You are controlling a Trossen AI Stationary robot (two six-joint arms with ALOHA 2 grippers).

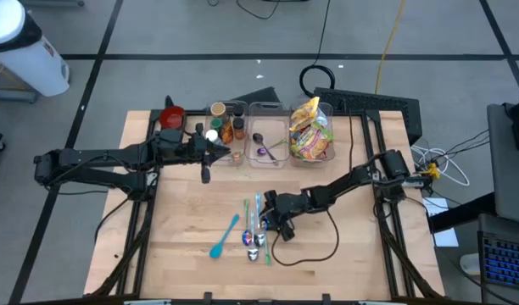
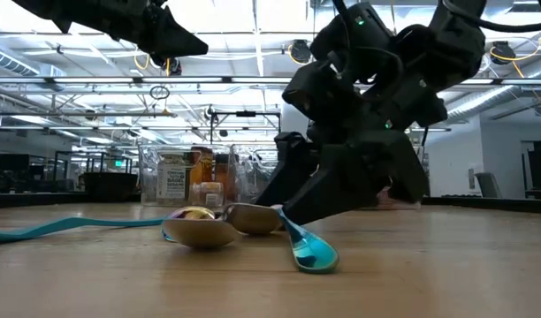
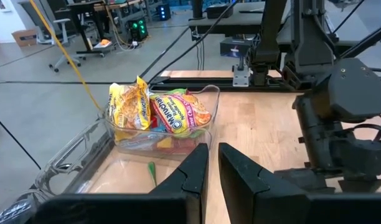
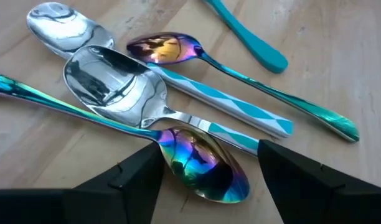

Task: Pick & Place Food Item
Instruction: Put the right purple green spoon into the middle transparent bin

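Note:
The food item, a bunch of yellow and red noodle packets [image 1: 309, 130] [image 3: 158, 114], lies in a clear bin [image 1: 329, 151] at the table's far edge. My left gripper [image 1: 210, 155] [image 3: 213, 171] hangs slightly open and holding nothing above the table, left of that bin. My right gripper [image 1: 272, 227] [image 4: 206, 190] is open and low over a cluster of spoons [image 1: 256, 229] near the table's middle. Its fingers stand on either side of a rainbow-coloured spoon's bowl [image 4: 203, 165]. That spoon lies flat on the wood. My right gripper slants down from the table's right side, with one finger [image 4: 131, 180] on each side of the rainbow spoon's bowl [image 4: 225, 180]. Whether either finger touches the spoon, I cannot tell.
Two silver spoons [image 4: 109, 81], a second rainbow spoon [image 4: 162, 48], a teal-and-white handle [image 4: 240, 112] and a teal spoon [image 1: 224, 237] lie by my right gripper. A second clear bin [image 1: 268, 140] with utensils, jars [image 1: 227, 127] and a red cup [image 1: 172, 116] line the far edge.

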